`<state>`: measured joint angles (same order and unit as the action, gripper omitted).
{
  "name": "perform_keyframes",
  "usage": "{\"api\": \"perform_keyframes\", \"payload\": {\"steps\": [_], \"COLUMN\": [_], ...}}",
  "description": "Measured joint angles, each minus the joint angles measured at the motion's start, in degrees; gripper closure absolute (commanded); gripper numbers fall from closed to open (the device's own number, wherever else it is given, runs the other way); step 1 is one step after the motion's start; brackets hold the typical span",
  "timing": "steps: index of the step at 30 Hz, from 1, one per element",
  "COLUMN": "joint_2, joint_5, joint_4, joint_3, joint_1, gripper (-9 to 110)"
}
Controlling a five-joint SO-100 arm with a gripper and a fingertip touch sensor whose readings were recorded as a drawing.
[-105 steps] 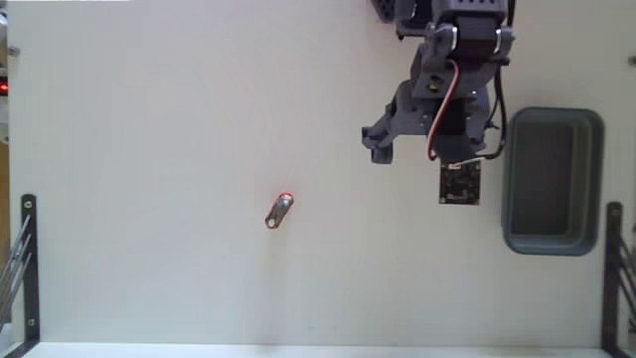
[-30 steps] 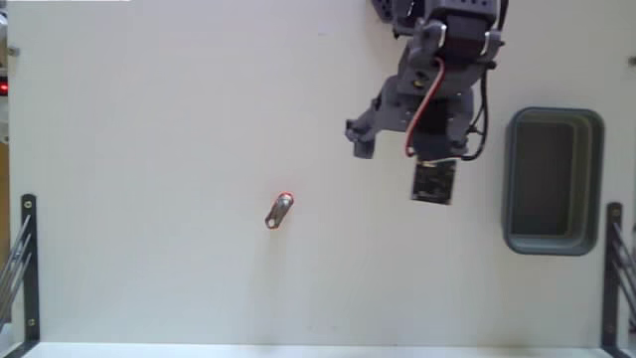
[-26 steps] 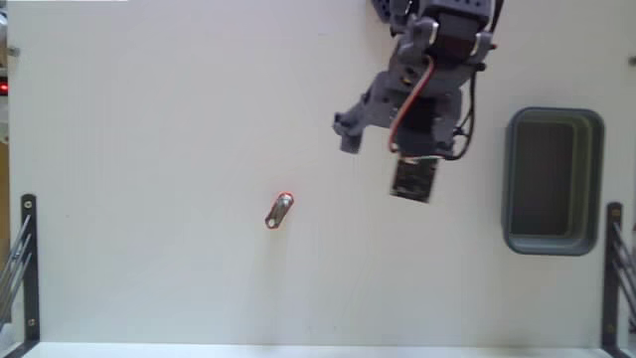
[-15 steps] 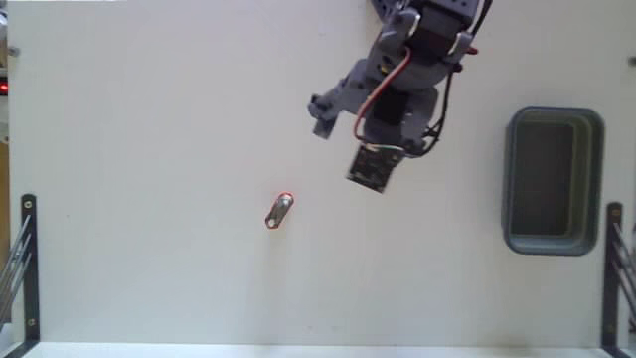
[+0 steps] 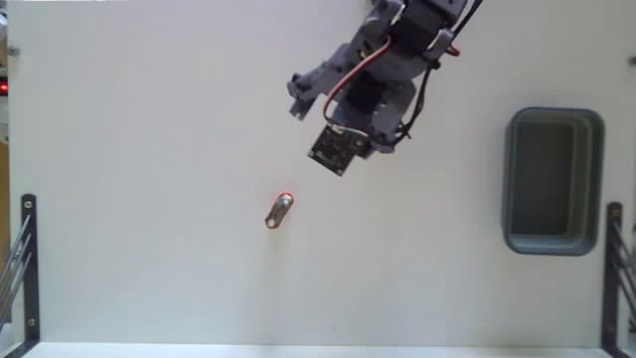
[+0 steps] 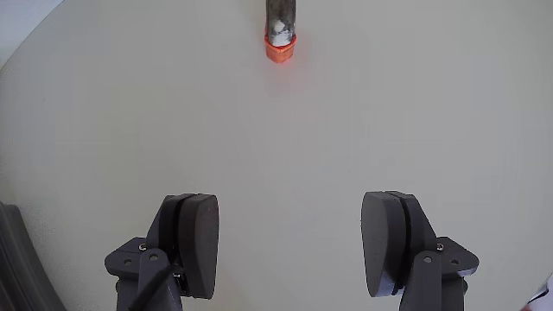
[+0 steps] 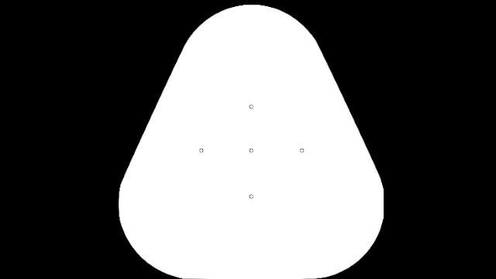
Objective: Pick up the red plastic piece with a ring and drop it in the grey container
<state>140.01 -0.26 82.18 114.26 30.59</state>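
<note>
The red plastic piece with a ring (image 5: pixel 279 211) lies flat on the white table, left of centre in the fixed view. My gripper (image 5: pixel 313 129) hangs above the table up and to the right of it, apart from it, pointing down-left. In the wrist view the piece (image 6: pixel 279 34) sits at the top centre, far ahead of the gripper (image 6: pixel 289 216), whose fingers (image 6: pixel 194 233) are spread wide open with only bare table between them. The grey container (image 5: pixel 510 184) stands at the right side of the table; nothing shows in it.
Black metal brackets stand at the left edge (image 5: pixel 28 259) and the right edge (image 5: pixel 611 268) of the table. A small red light (image 5: pixel 3 88) glows at the far left. The table's front edge runs along the bottom of the fixed view.
The arm has swung left, away from the grey container and toward the red piece. The gripper has stayed open and the piece has not moved.
</note>
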Motion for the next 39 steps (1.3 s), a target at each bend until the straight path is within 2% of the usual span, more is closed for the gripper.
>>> {"api": "perform_keyframes", "payload": {"steps": [39], "joint_2": [0.0], "joint_5": [0.0], "joint_4": [0.0], "joint_3": [0.0], "joint_1": [-1.32], "gripper": [-9]}}
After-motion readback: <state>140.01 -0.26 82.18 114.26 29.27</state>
